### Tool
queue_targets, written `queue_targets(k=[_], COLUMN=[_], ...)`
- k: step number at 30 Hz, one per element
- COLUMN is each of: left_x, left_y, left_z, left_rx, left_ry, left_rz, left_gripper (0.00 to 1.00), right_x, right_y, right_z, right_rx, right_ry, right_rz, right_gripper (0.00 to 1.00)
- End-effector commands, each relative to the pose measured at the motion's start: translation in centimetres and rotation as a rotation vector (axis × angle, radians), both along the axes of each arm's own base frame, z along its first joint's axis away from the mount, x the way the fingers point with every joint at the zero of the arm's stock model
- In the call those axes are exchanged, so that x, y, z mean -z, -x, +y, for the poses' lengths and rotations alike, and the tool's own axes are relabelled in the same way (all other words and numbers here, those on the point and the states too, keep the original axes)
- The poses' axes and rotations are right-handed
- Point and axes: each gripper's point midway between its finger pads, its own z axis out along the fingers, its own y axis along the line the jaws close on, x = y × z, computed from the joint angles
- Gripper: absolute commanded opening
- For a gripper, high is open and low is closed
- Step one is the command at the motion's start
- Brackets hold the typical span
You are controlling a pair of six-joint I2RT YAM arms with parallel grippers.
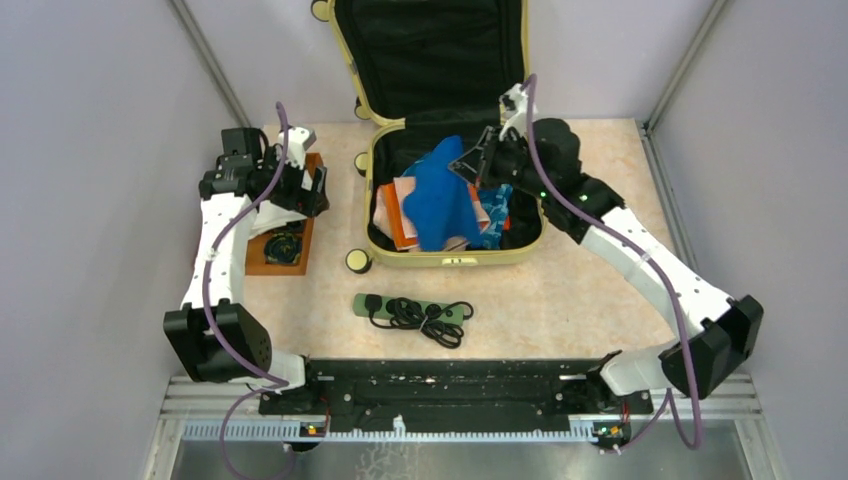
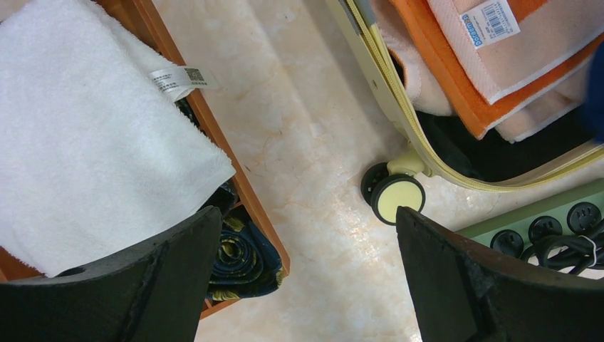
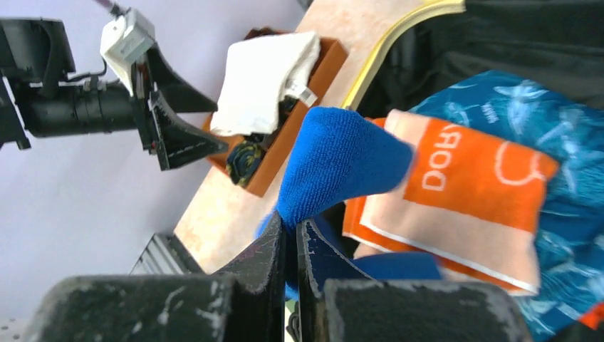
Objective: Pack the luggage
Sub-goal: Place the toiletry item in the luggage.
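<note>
Lying open at the twelve o'clock side of the tabletop (image 1: 580, 290), the luggage (image 1: 450, 259) has its lid (image 1: 430, 50) raised toward twelve o'clock, so the black-lined lower shell faces up for loading; that shell is already well filled. Uppermost in it is a blue towel (image 1: 440, 195), draped over an orange-and-cream towel (image 1: 392, 215) on the nine o'clock side; a teal patterned cloth (image 1: 497, 215) lies toward three o'clock. The right tool (image 3: 290, 235) reaches into the shell from three o'clock, its fingers almost together and pinching a fold of the blue towel, which rises in a peak from the pile; it is probably being settled or spread.

At nine o'clock from the luggage, apart from it, a wooden tray (image 2: 249, 196) holds what looks yet to be packed: a white towel (image 2: 92, 135) with a label, and a rolled dark patterned cloth (image 2: 242, 260) at the tray's six o'clock end. The left tool (image 2: 306, 221) hovers by the tray's three o'clock edge, fingers spread wide and holding nothing, likely poised for the next item. A green power strip (image 1: 412, 309), black cable coiled on it, lies at six o'clock from the luggage, near one wheel (image 2: 396, 198).
</note>
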Motion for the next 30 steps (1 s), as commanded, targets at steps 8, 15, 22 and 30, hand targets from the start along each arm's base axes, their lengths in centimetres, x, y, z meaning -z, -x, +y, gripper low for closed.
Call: queue_targets(k=[8, 15, 22, 30], left_x=[-2.6, -2.1, -1.1, -0.4], left_y=[-0.3, -0.7, -1.1, -1.3], left_z=[0.5, 0.6, 0.7, 0.5], left_rx=[-0.009, -0.011, -0.013, -0.014], left_ry=[-0.03, -0.03, -0.03, -0.01], left_rz=[-0.07, -0.06, -0.036, -0.02], left_gripper=[0.98, 0.98, 0.98, 0.98], right_x=[3.5, 5.1, 9.0, 13.5], right_y=[-5.3, -10.0, -17.4, -21.9], right_z=[8.0, 11.6, 7.8, 6.7], right_rx=[-0.197, -0.294, -0.089, -0.015], right_ry=[0.0, -0.02, -0.103, -0.14], right_rz=[0.001, 0.0, 0.02, 0.122], right_gripper=[0.0, 0.0, 0.0, 0.01])
